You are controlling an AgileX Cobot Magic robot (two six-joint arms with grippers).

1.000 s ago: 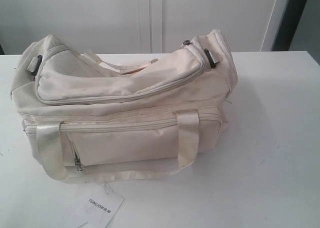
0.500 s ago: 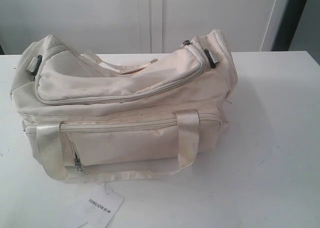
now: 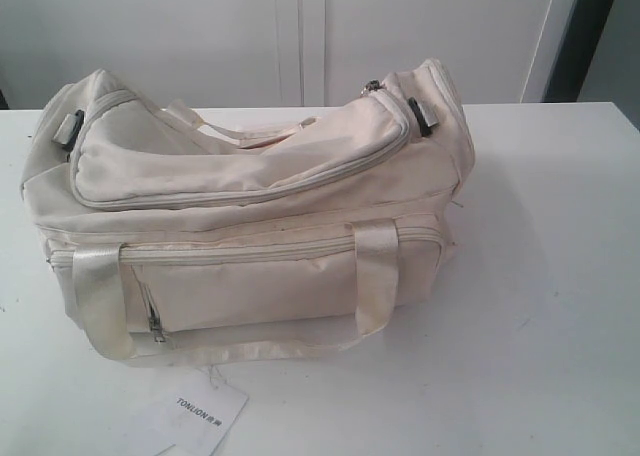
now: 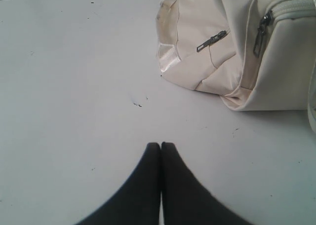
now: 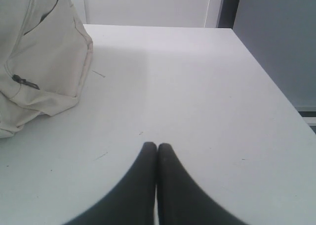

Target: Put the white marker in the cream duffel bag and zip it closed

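Note:
The cream duffel bag point(image 3: 250, 216) lies across the white table point(image 3: 560, 276), its top flap point(image 3: 230, 161) down and the zip line running round it. One end of the bag point(image 4: 207, 47) shows in the left wrist view, the other end point(image 5: 39, 57) in the right wrist view. My left gripper point(image 4: 160, 145) hovers over bare table, shut and empty, apart from the bag. My right gripper point(image 5: 157, 145) is likewise shut with nothing in it, over the table beside the bag. Neither arm shows in the exterior view. The white marker is out of view.
A white paper "TONLION" tag point(image 3: 200, 416) lies on the table in front of the bag. A front handle point(image 3: 375, 276) loops over the front pocket. The table's far edge point(image 5: 158, 26) meets a white wall; its side edge point(image 5: 276, 87) drops off.

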